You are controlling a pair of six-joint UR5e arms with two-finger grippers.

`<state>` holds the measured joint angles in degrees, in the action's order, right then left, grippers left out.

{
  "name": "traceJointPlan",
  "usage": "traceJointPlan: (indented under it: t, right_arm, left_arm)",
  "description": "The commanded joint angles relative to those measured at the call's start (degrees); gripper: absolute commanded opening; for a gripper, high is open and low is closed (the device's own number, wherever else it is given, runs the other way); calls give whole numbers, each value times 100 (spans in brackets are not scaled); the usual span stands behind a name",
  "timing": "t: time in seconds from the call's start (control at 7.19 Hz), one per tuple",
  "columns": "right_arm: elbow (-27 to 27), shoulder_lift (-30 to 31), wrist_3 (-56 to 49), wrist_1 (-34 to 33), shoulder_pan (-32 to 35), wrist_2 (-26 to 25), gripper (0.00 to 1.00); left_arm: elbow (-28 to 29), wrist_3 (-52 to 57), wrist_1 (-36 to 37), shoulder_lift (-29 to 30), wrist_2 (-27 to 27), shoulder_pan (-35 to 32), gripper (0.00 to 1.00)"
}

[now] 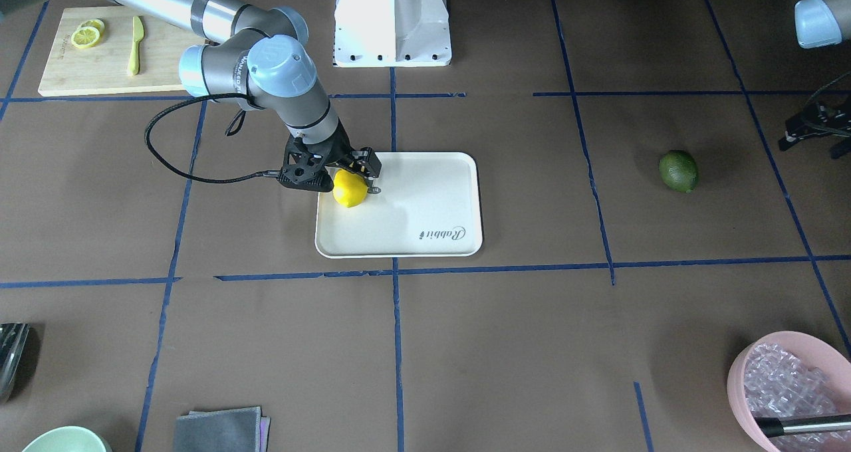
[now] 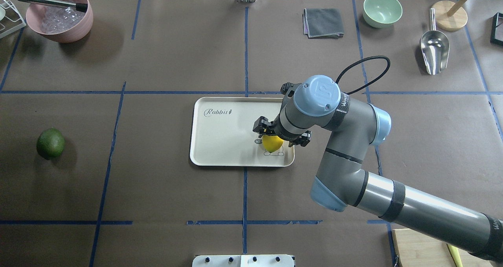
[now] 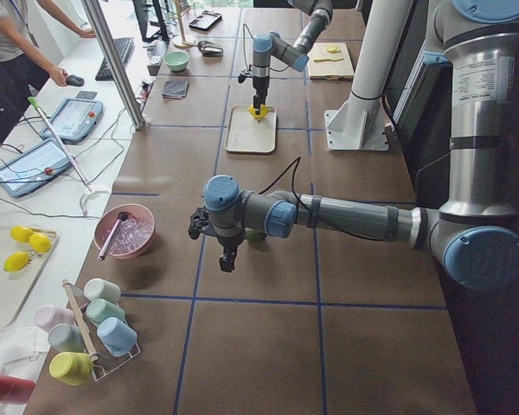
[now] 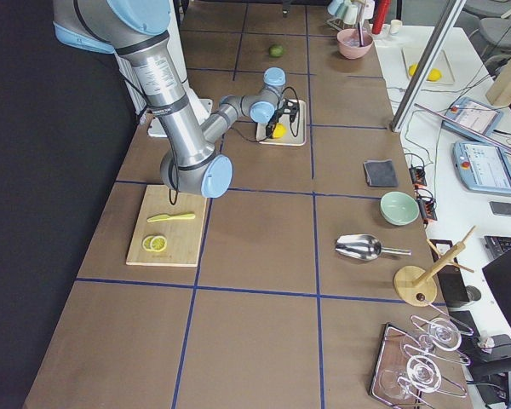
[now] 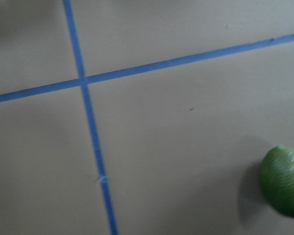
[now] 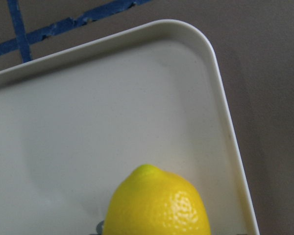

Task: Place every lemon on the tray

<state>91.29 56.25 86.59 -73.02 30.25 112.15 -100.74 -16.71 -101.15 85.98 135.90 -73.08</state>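
My right claw (image 1: 350,187) reaches down over the tray (image 1: 425,199), a cream-white rectangle with rounded corners. Its fingers straddle the yellow lemon (image 1: 349,189). One dark fingertip (image 1: 374,187) stands just beside the fruit on the side toward the tray's middle. The fingers are open and do not grip the lemon.

The yellow lemon is inside the tray, near the corner closest to my base on my right side. It sits over a small bear drawing (image 2: 274,153), and the "Rabbit" script is at the tray's opposite corner. My right wrist camera shows the lemon's pointed tip aimed at the tray's edge nearest my base.

The green lemon (image 1: 678,171) lies on the brown table (image 1: 532,345), well apart from the tray on my left side. My left claw (image 3: 227,262) hangs beyond it, farther still from the tray. Its fingers stand wide open.
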Motion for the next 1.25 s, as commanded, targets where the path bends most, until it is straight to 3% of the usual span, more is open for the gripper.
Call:
traceJointPlan:
  t: [0.0, 0.28, 0.42, 1.11]
  right_arm:
    - [570, 114, -54, -272, 295, 175, 100]
    - [1099, 498, -177, -617, 656, 456, 100]
    - [1127, 597, -387, -617, 684, 457, 100]
    - [1145, 668, -415, -617, 684, 449, 100]
  left_arm:
    - [28, -1731, -789, 6, -55, 757, 100]
    - [63, -2843, -1221, 67, -404, 1424, 100]
    - [90, -2899, -1222, 76, -659, 1645, 100]
    - [626, -2908, -1240, 437, -671, 1999, 100]
